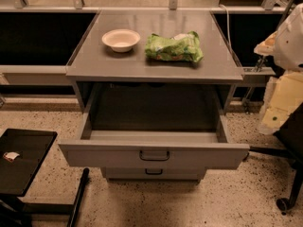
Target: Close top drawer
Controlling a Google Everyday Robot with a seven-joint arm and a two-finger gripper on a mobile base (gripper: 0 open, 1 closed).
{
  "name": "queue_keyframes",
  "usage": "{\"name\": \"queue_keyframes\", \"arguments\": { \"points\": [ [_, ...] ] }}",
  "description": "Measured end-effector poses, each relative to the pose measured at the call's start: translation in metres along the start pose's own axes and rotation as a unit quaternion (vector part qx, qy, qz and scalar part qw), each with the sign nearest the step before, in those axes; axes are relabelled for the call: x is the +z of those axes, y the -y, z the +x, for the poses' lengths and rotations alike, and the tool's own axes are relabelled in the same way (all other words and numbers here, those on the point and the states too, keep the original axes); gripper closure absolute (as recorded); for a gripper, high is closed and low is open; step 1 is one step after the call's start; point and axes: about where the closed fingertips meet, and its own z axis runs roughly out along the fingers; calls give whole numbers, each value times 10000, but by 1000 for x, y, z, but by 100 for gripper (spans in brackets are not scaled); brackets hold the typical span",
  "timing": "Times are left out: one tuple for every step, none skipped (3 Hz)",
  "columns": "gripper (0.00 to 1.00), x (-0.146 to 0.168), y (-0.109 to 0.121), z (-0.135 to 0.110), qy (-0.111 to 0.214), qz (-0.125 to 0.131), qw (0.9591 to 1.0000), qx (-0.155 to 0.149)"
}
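The top drawer (199, 156) is a wide grey metal drawer, pulled far out of the cabinet toward me, and its inside looks empty. Its small dark loop handle (154, 155) sits at the middle of the flat front. Below it the middle drawer (180, 173) is pushed in, with the same kind of handle. A white part of my arm (289, 34) shows at the right edge, level with the cabinet top. My gripper is out of view.
On the grey cabinet top (94, 65) stand a white bowl (121, 39) and a green snack bag (173, 47). A black low table (21, 160) is at the lower left. A chair base with a caster (284, 203) is at the lower right. The floor is speckled.
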Motion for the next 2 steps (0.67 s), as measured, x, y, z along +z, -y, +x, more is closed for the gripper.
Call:
{"name": "queue_keyframes", "arguments": {
  "points": [
    [0, 0, 0, 0, 1, 0, 10000, -1],
    [0, 9, -13, 7, 207, -6, 9994, -262]
  ]
}}
